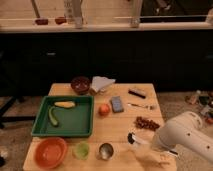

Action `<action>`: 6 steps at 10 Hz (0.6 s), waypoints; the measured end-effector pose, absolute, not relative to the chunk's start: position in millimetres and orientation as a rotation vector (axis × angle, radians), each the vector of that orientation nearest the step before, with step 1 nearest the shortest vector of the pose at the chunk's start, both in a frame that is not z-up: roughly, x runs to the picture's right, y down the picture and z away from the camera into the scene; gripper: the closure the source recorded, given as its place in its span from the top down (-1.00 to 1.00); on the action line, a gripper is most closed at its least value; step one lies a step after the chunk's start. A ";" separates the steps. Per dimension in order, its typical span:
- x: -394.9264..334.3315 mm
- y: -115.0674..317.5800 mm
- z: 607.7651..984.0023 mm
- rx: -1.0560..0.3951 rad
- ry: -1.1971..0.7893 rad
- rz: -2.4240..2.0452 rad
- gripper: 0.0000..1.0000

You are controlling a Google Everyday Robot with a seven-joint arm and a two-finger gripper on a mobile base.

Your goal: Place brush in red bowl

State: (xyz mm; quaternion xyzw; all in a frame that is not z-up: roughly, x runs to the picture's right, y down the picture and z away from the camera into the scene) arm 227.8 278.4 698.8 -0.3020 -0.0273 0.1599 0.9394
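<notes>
- At the front right corner of the wooden table (125,120), the gripper (151,146) sits low under the bulky white arm (185,137), its jaws clenched on the white handle of the brush (133,139), as far as can be seen.
- Only the brush's dark head and a short run of handle show (the rest is hidden by the arm), with the head pointing left.
- Just left of the head stands a metal cup (105,150), then a green cup (81,150), then the red bowl (49,151) at the front left corner, well apart from the brush.
- Behind the arm lie a reddish-brown cluster (146,123), a silver utensil (141,106) and a black bar (137,93).
- Mid-table are an orange-red fruit (104,109) and a grey-blue block (117,104).
- On the left, a green tray (40,131) holds a yellow item (65,104) and a green one (53,117); behind it are a maroon bowl (80,84) and a white cloth (101,83).
</notes>
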 end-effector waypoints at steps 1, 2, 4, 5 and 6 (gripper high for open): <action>206.8 270.5 689.6 -0.599 -0.065 0.295 -1.00; 196.9 266.1 684.0 -0.588 -0.068 0.282 -1.00; 183.4 259.6 673.7 -0.553 -0.063 0.281 -1.00; 177.1 256.1 669.1 -0.535 -0.053 0.307 -1.00; 170.4 254.0 665.1 -0.525 -0.044 0.334 -1.00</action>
